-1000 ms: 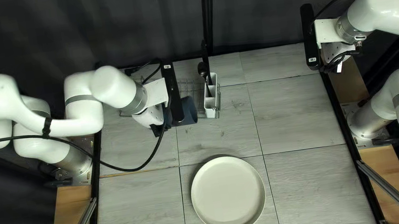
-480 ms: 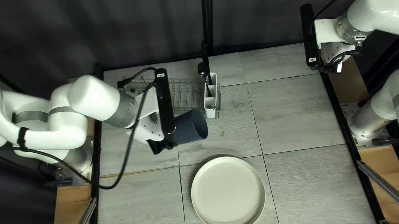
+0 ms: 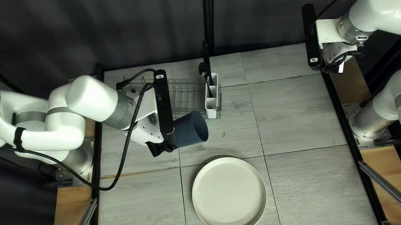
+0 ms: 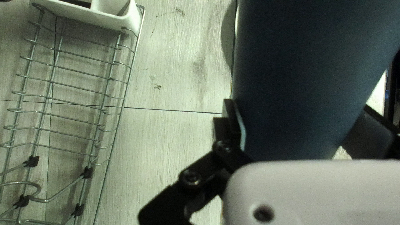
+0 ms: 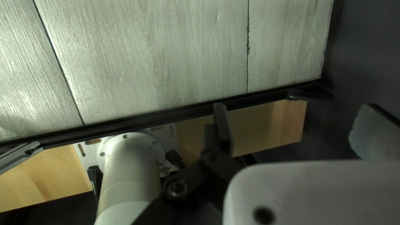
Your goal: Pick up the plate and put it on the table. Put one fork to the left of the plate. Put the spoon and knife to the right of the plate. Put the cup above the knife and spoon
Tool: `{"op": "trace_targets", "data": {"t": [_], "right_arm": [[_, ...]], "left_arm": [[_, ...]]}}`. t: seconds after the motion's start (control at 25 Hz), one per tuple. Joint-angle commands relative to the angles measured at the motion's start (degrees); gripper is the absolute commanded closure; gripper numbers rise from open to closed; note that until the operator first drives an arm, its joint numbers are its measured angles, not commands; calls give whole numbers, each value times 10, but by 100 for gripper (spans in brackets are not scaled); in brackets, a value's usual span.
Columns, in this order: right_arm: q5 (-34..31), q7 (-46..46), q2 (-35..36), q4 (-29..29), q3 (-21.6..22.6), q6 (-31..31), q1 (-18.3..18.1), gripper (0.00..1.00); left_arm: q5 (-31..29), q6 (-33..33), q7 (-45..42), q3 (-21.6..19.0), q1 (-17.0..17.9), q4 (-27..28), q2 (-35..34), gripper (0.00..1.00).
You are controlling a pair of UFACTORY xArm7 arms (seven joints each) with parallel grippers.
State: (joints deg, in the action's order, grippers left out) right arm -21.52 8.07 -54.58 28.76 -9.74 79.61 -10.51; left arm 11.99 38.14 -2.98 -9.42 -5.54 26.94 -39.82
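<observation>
Plate (image 3: 229, 195) lies flat on the worktop (image 3: 317, 185), on the near side of the L tool (image 4: 302, 125) & a bit to its R. Prob. put in the mid so there's room on both sides for the other bits. The wire rack (image 3: 188, 95) is just beside the L tool, on its far side, b/c it's there to hold stuff. The white caddy (image 3: 213, 97) sits at the rack's R end, past the L tool; its tall slots keep long bits up for easy picking. The blue cup (image 3: 190, 129) is tipped over, pinched btwn the L tool's 2 fingers. They hold it near its base, so its mouth points away from the tool. It prob. needs turning up, then setting past the plate, on the R. If let go tipped, it could roll. R tool (image 5: 296, 129) is spread w/ nothing in it, well apart from it all, prob. to keep out of the way. A dark spoon (image 3: 203, 70) stands in the caddy, head up, past the L tool. Can't tell what's in w/ it.
</observation>
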Motion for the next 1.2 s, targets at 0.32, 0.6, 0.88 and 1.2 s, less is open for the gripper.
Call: {"op": "trace_targets", "data": {"t": [0.32,0.6,0.88,1.2], "right_arm": [[38,-18,-60,-48,82,29,54,0],[99,-67,-51,-60,198,-20,138,0],[73,-62,63,-22,231,-152,145,0],[-21,-76,189,11,261,-368,105,0]], "left_arm": [[0,0,0,0,0,0,0,100],[0,0,0,0,0,0,0,100],[0,0,0,0,0,0,0,100],[0,0,0,0,0,0,0,100]]}}
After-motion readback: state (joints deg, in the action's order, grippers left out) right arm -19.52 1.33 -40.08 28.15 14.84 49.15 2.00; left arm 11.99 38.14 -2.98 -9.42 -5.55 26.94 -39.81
